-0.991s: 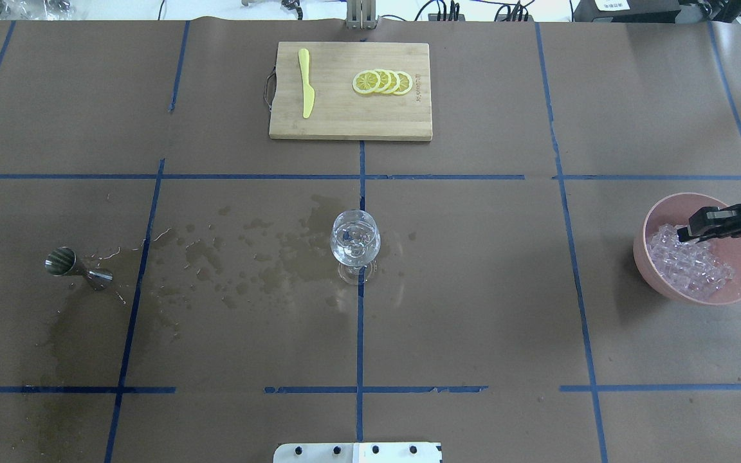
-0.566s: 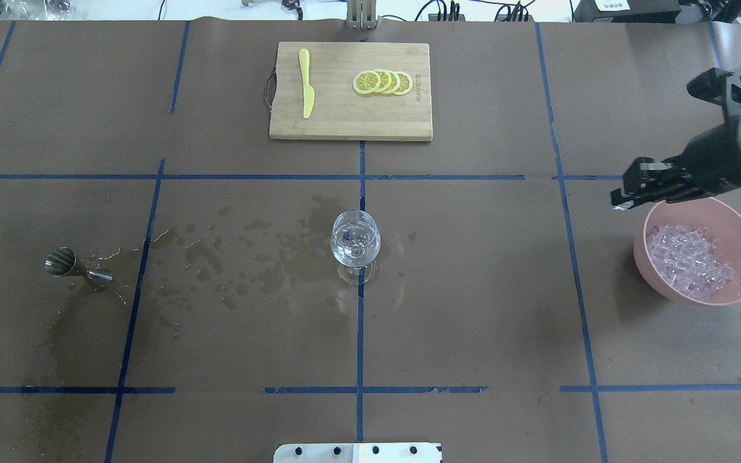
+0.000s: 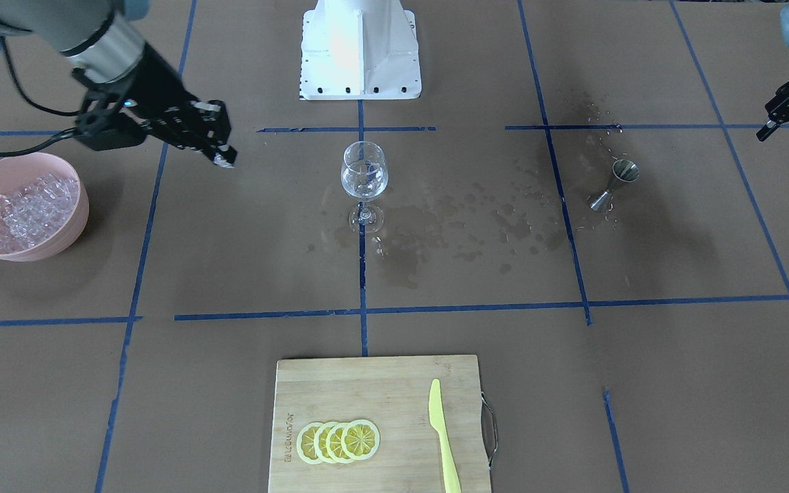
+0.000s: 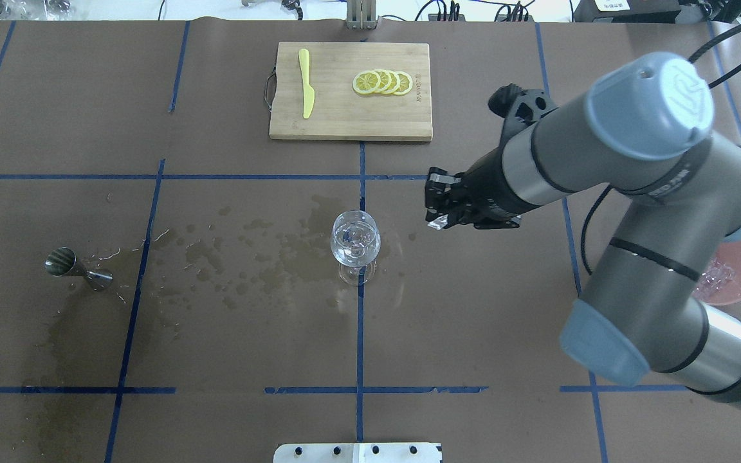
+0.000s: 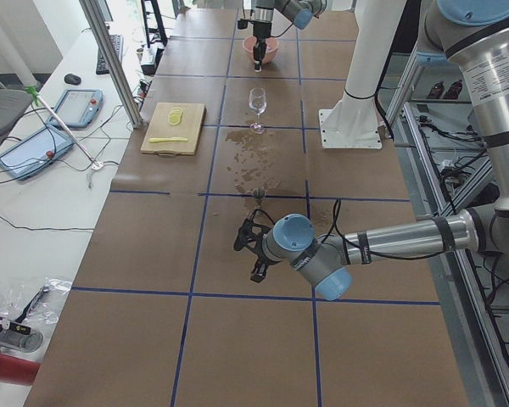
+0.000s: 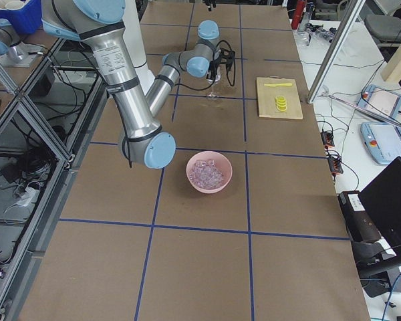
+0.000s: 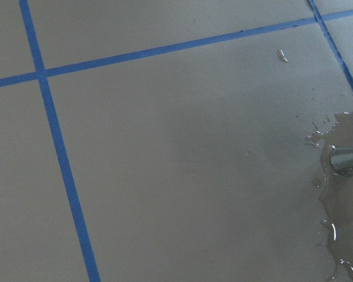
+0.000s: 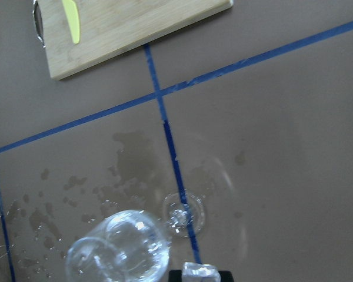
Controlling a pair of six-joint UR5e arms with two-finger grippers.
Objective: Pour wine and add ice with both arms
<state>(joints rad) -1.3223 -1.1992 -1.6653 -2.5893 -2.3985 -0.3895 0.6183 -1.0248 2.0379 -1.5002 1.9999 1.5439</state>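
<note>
The clear stemmed glass stands at the table's middle with a little clear wine in its bowl. It also shows in the front view and the right wrist view. My right gripper is shut on one ice cube and holds it in the air, just right of the glass and apart from it. The cube shows between the fingers in the right wrist view. The remaining ice lies in the pink bowl. My left gripper is open and empty, beyond the steel jigger.
A wooden cutting board with lemon slices and a yellow knife lies at the far middle. Wet spill patches spread between the jigger and the glass. My right arm hides most of the bowl in the overhead view.
My right gripper has risen out of the pink bowl with an ice cube and swung left across the table to beside the glass. The glass and the jigger have not moved.
</note>
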